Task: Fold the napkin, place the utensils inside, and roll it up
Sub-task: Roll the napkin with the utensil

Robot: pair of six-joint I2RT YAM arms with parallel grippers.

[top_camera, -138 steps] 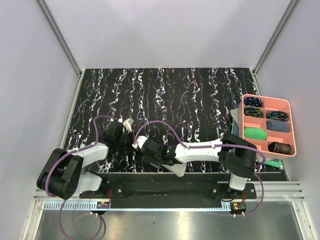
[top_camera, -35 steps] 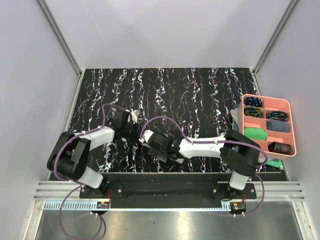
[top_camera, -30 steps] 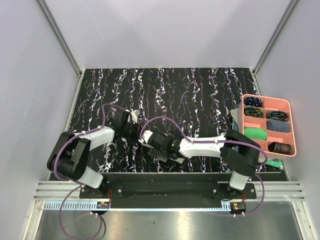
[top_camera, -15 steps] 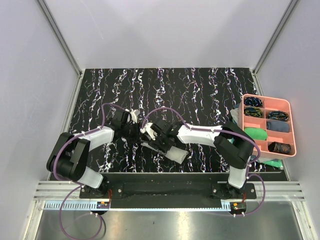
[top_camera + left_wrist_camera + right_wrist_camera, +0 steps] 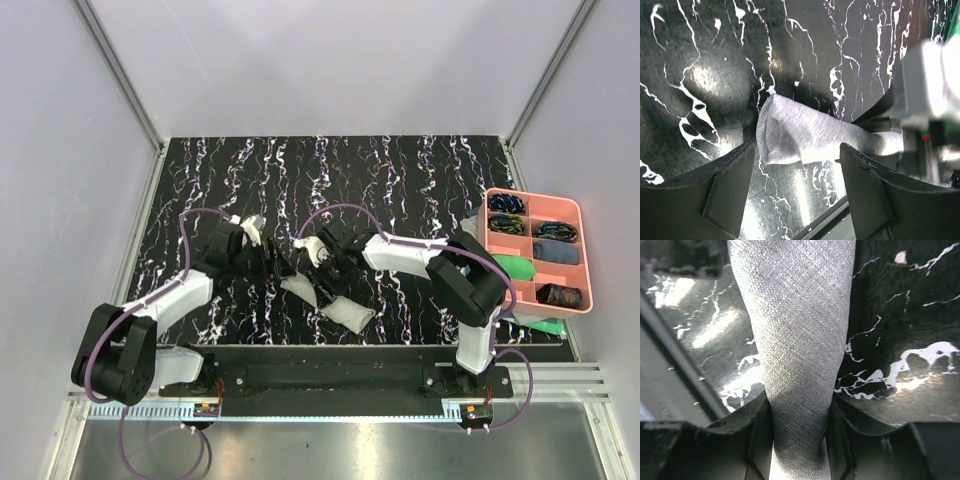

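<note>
The napkin (image 5: pixel 350 314) lies on the dark marbled tabletop (image 5: pixel 400 180) as a tight grey roll. It is in the near middle part, not far from the front edge, and it runs at a slant from the left end, which is farther from the arms, to the right end, which is nearer to them. The right hand (image 5: pixel 799 415) is over the roll, nearer to its left end than to its right one. In the right wrist view its two fingers (image 5: pixel 760 432) press against the cloth from both sides, and the roll becomes narrower between them, so this hand is pinching the napkin. The left hand (image 5: pixel 797 146) is just beside the left end of the roll. Its fingers (image 5: pixel 727 190) stand wide apart, and the open end of the roll shows in the gap between their tips. The cloth there keeps its round shape, so this hand is spread and grips nothing. Whether one fingertip touches the cloth, I cannot tell. In the left wrist view the right hand shows at the right side, blurred. A pink tray (image 5: pixel 585 250) with compartments stands well apart, at the right edge of the tabletop. It holds small dark bundles and a green cloth (image 5: pixel 510 267).
</note>
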